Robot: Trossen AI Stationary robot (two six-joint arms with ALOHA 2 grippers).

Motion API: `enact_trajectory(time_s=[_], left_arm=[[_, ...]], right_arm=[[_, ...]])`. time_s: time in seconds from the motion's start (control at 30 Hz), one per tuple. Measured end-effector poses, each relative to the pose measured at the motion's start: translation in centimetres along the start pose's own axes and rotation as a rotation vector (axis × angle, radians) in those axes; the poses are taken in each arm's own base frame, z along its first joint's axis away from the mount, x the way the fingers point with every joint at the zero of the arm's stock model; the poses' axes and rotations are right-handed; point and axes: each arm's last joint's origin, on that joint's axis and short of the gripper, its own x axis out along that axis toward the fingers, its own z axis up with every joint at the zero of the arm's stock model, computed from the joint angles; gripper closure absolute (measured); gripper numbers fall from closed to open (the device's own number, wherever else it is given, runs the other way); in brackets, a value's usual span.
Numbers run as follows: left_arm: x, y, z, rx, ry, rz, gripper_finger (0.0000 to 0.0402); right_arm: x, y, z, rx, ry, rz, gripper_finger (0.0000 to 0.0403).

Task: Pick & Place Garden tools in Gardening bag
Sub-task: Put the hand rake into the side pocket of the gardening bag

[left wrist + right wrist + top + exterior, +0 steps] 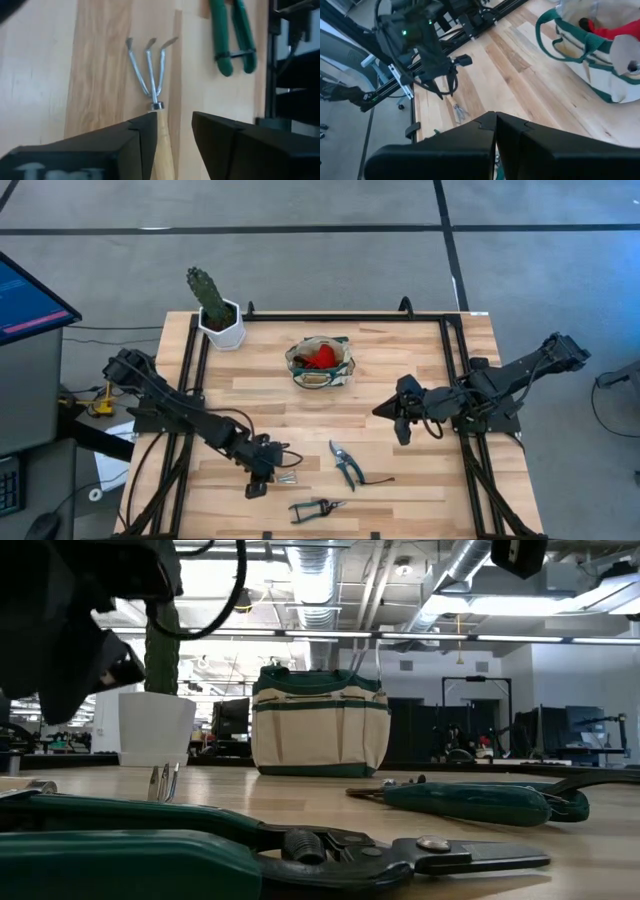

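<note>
A small rake with three metal tines and a wooden handle lies flat on the table near the front left; it also shows in the high view. My left gripper is open and low over the rake, one finger on each side of its handle; it also shows in the high view. Two green-handled pruning shears lie near the front edge. The beige bag with green trim stands upright at the table's middle far side with a red item inside. My right gripper is shut and empty, right of the bag. My left gripper has its fingers on either side of the rake's wooden handle, just behind the metal collar, and they lie along the handle. One finger is right beside the handle; whether it touches I cannot tell. The rake lies flat on the table.
A cactus in a white pot stands at the far left corner. Black frame rails run along both sides of the wooden table. Bare wood lies between the bag and the shears.
</note>
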Motion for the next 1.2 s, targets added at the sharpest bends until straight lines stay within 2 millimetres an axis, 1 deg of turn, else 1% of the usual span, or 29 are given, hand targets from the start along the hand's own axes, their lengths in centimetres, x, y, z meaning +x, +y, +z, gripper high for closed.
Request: enact_trajectory(time_s=[0.17,0.37,0.53,0.7,0.8,0.87,0.9,1.07,1.2], left_arm=[[0.7,0.1,-0.3,-0.017,0.025,0.017,0.0285],[1.3,0.1,-0.6,-0.085,0.043,0.032,0.0286],[1.0,0.1,-0.5,-0.085,0.040,0.023,0.0297],[-1.3,-0.5,0.1,-0.097,-0.034,-0.030,0.0323],[-3.2,-0.8,0.1,-0.140,-0.104,-0.021,0.0359],[-4.4,-1.0,-0.2,-0.154,-0.136,0.000,0.0388],[-4.9,-1.1,-0.4,-0.166,-0.153,0.005,0.0394],[-7.0,-2.8,-0.8,-0.138,-0.203,0.059,0.0400],[-7.8,-4.3,-0.1,-0.105,-0.188,0.145,0.0401]], right_arm=[[0.0,-0.2,0.1,0.003,-0.023,-0.024,0.0403],[0.1,-0.3,0.3,0.008,-0.028,-0.034,0.0403],[0.3,-0.4,0.1,0.008,-0.032,-0.038,0.0403],[0.7,-1.0,-0.7,0.019,-0.013,-0.059,0.0403],[0.9,-1.3,-1.1,0.051,0.001,-0.076,0.0403],[1.0,-1.4,-1.3,0.055,0.001,-0.075,0.0403],[1.0,-1.4,-1.3,0.054,0.003,-0.075,0.0403],[1.1,-1.5,-1.6,0.052,0.006,-0.076,0.0403],[1.3,-1.6,-1.7,0.056,0.000,-0.070,0.0403]])
